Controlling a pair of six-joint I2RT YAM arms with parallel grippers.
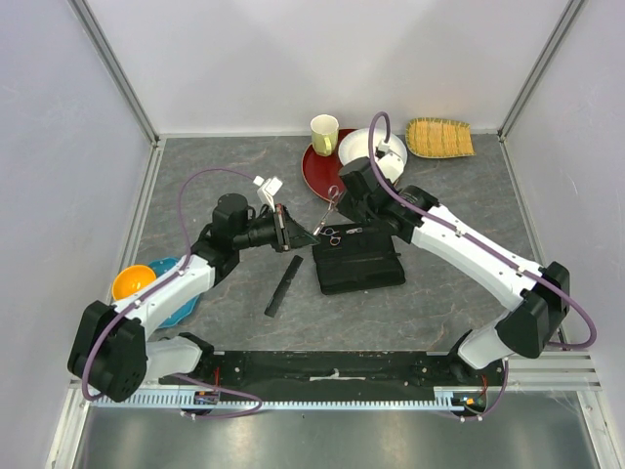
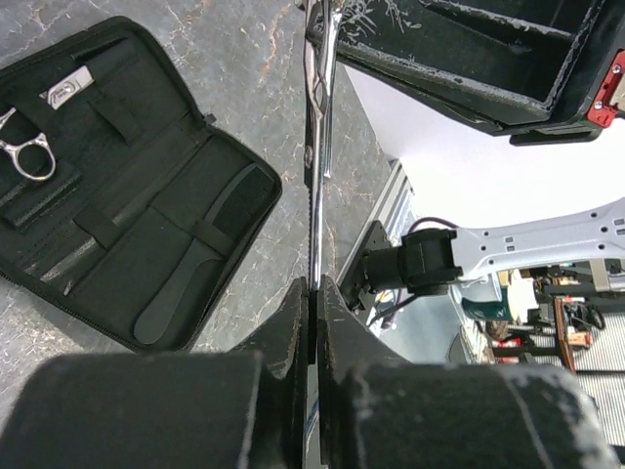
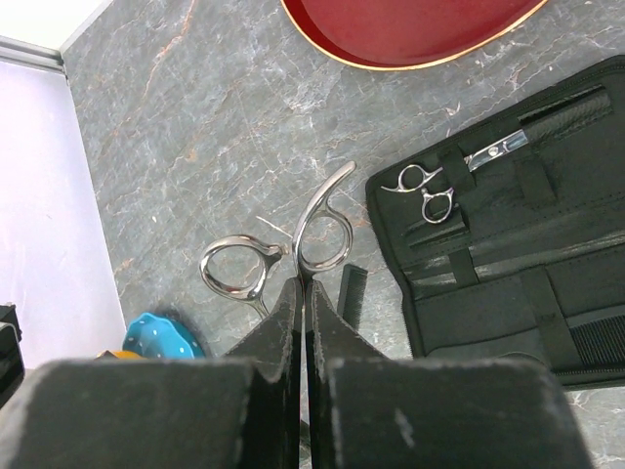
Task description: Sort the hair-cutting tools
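One pair of silver scissors (image 1: pixel 325 213) hangs above the table between both arms. My right gripper (image 3: pixel 303 283) is shut on it just below the handle loops (image 3: pixel 323 233). My left gripper (image 2: pixel 314 283) is shut on its thin blade (image 2: pixel 315 176). Just right of them, the black case (image 1: pixel 357 260) lies open. A second pair of scissors (image 3: pixel 426 191) is strapped in the case, and a thick black comb-like tool (image 2: pixel 195 264) sits in a lower slot. A long flat black comb (image 1: pixel 283 286) lies loose on the table, left of the case.
At the back stand a red plate (image 1: pixel 325 161), a cream cup (image 1: pixel 324 132), a white bowl (image 1: pixel 376 149) and a woven basket (image 1: pixel 439 137). An orange bowl (image 1: pixel 132 281) on a blue plate (image 1: pixel 181 298) sits by the left arm.
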